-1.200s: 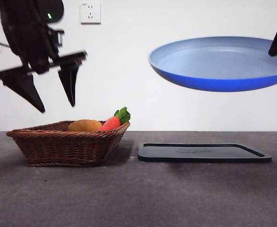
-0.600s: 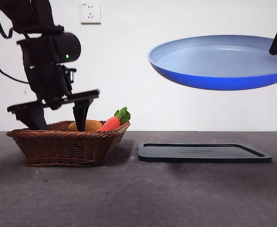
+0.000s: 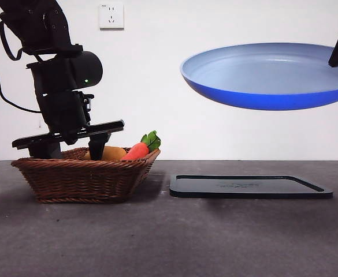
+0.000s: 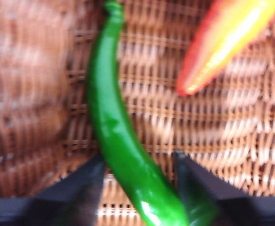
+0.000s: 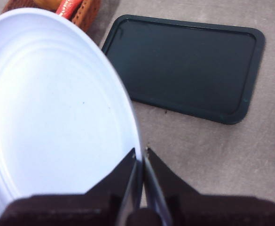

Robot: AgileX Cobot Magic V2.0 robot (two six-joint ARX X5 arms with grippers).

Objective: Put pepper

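The pepper [image 4: 113, 117], long, glossy and green, lies on the floor of the wicker basket [image 3: 82, 179]; the front view hides it behind the basket wall. My left gripper [image 3: 70, 149] is down inside the basket. In the left wrist view the left gripper [image 4: 138, 157] is open, with one jaw on each side of the pepper and a small gap still showing. My right gripper [image 5: 141, 155] is shut on the rim of a blue plate [image 5: 52, 108]. It holds the plate [image 3: 267, 75] high in the air at the right.
An orange carrot [image 3: 137, 151] with green leaves and a brown potato-like lump [image 3: 108, 153] also lie in the basket. The carrot's tip [image 4: 222, 42] is beside the pepper. A black tray [image 3: 251, 187] lies flat on the table under the plate, right of the basket.
My left gripper has come down from above the basket into it and now straddles the pepper. The basket has shifted slightly to the right. The right gripper and plate have stayed still.
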